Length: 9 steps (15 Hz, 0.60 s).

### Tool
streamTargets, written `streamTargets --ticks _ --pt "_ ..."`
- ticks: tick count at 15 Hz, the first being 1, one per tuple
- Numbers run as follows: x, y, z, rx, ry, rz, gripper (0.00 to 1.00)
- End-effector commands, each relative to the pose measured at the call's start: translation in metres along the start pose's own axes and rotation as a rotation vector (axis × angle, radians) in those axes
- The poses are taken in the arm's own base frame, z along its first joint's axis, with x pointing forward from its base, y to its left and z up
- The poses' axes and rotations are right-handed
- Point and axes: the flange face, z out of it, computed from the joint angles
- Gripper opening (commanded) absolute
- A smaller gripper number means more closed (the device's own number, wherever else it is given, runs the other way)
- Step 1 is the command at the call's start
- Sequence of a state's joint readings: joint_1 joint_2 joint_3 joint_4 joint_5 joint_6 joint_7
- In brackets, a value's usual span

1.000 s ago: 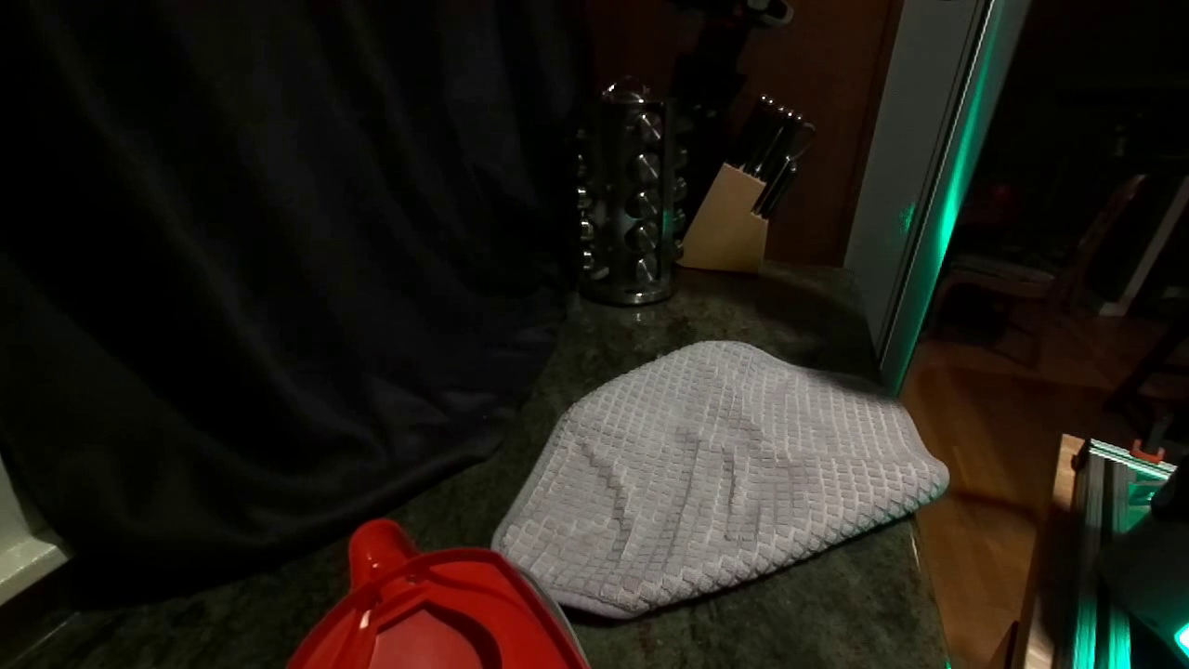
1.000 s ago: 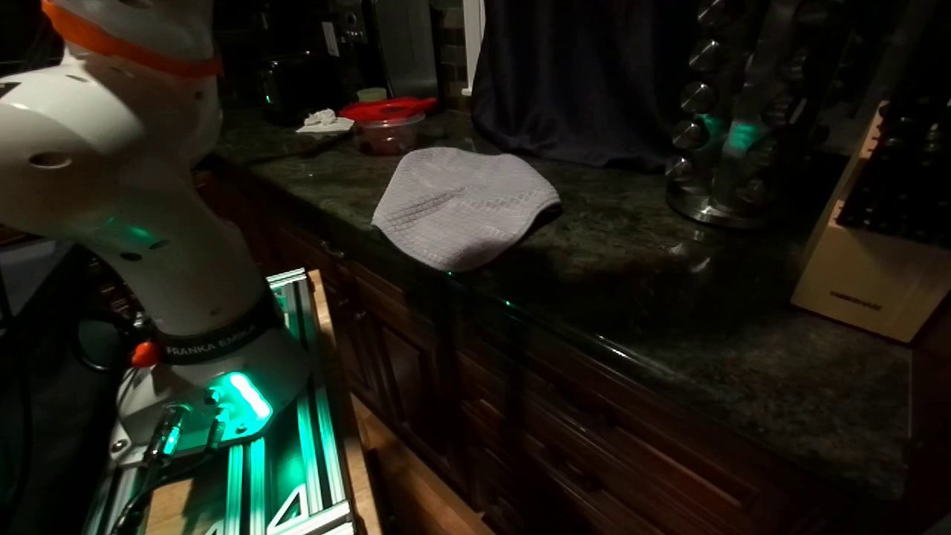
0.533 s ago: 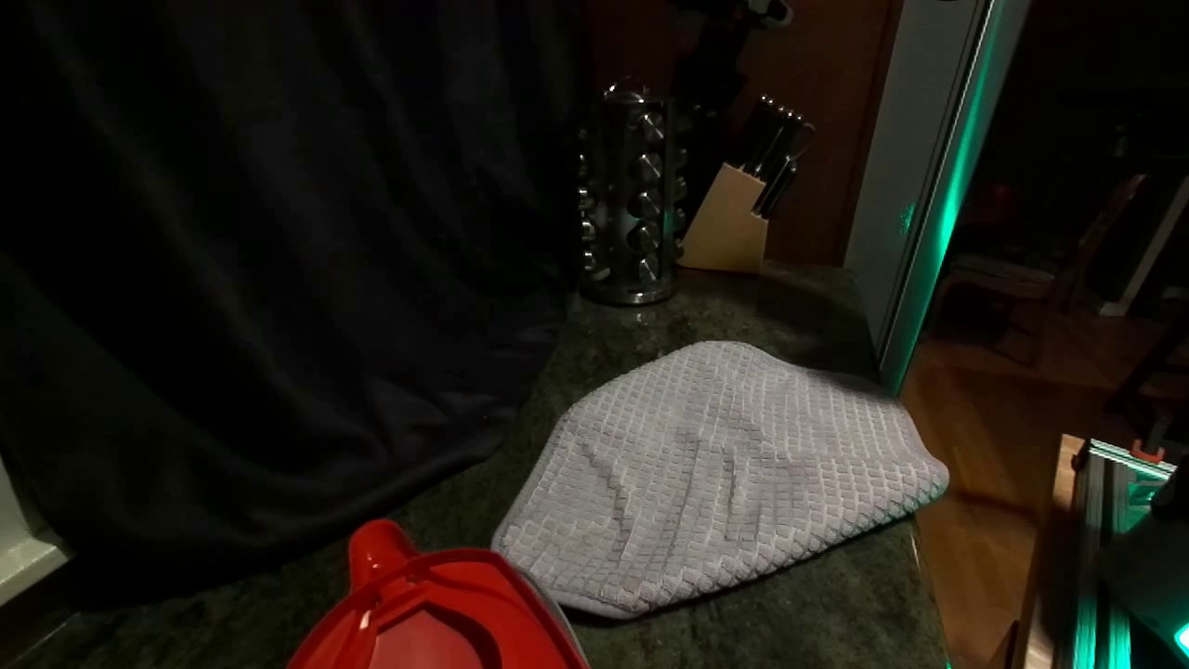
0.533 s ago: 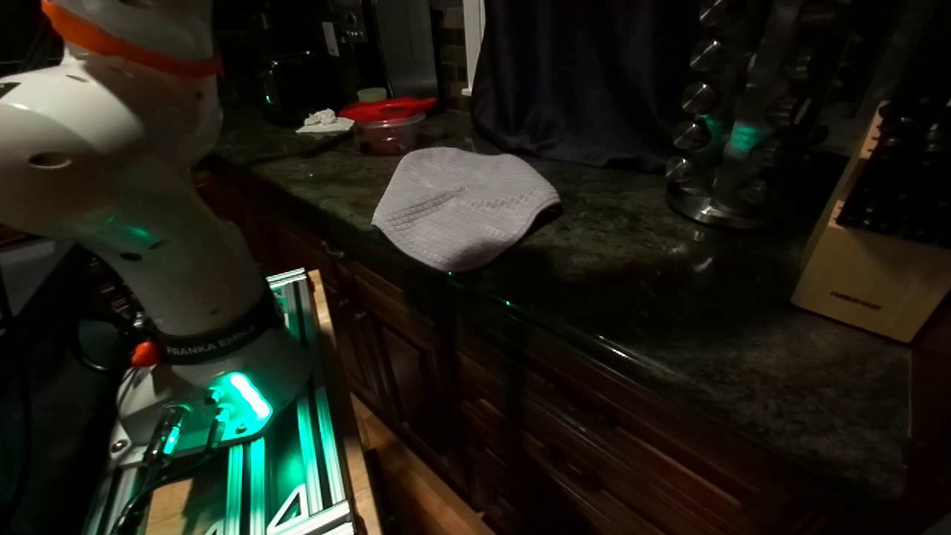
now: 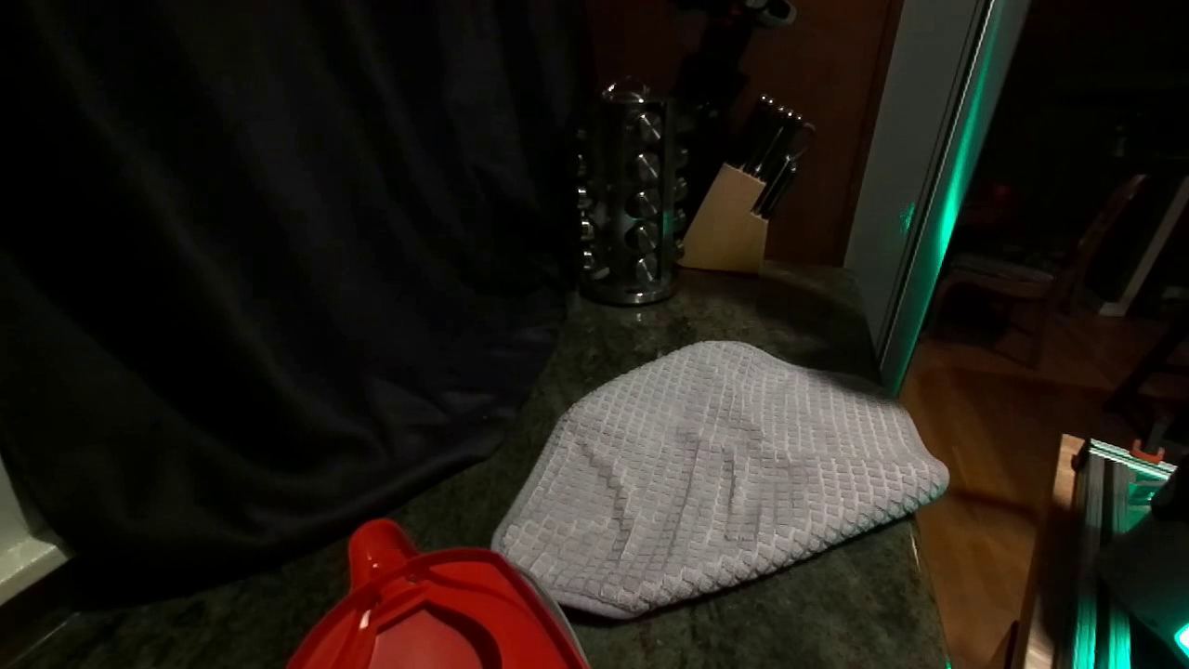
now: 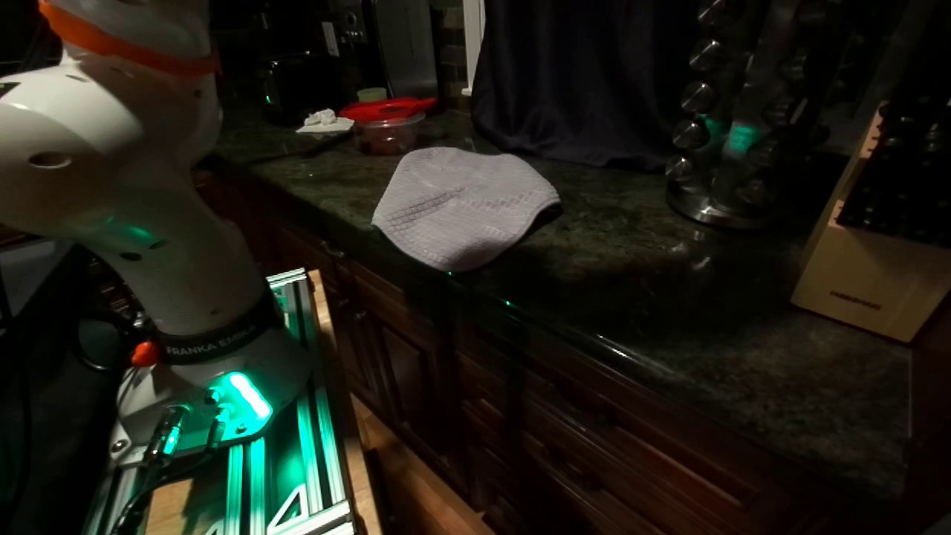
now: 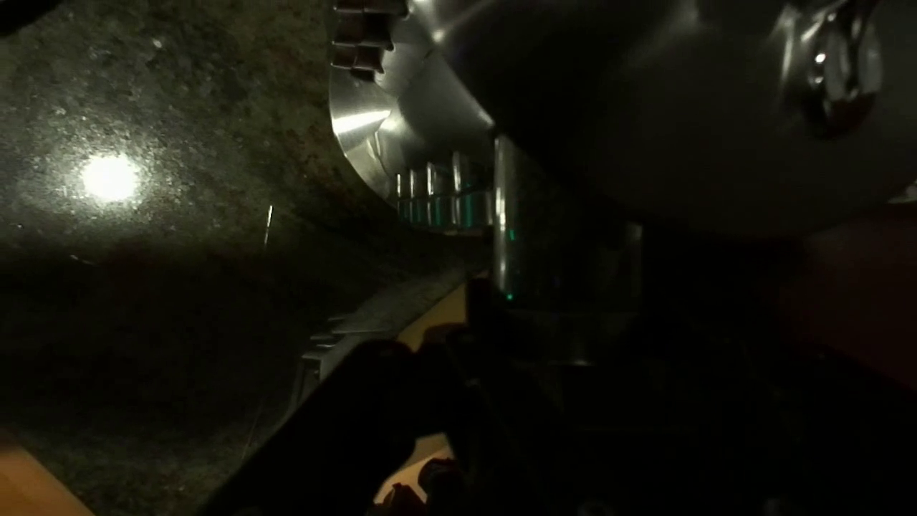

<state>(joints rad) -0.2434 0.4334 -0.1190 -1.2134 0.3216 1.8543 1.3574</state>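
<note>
Gripping: I cannot tell how far apart the jaws of my claw (image 7: 433, 344) stand, nor whether they have hold of anything; the claw melts into shadow close to the spice rack (image 7: 645, 143).
Rack's place: left of the knife block (image 5: 725, 228) in both exterior views, and beyond the grey cloth (image 5: 715, 465) at the far end of the counter (image 5: 827, 604) in an exterior view.
Rack's load: columns of jars (image 6: 698, 96) lying sideways, capped ends facing outward; too dark for me to make out what fills them.
Rack's axis: upright, long axis vertical, ring handle (image 7: 820, 72) at the top end.
Block's load: several dark-handled knives (image 5: 769, 139), handles slanting up and right, away from the rack, in an exterior view.
Tub (image 6: 388, 137): clear-walled with a red lid (image 6: 386, 110) on top, near left of the cloth in an exterior view; I cannot make out its contents.
Cloth: spread on the counter with shallow creases across it.
</note>
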Motion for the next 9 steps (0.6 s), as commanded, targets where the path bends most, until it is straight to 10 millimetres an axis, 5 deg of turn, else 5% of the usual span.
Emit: streamTargets --ticks 1,9 --pt "0.0013 0.007 -0.0165 0.017 -0.013 -0.004 0.25" --pt "0.0102 0.0044 -0.0171 0.008 -0.01 -0.075 0.25"
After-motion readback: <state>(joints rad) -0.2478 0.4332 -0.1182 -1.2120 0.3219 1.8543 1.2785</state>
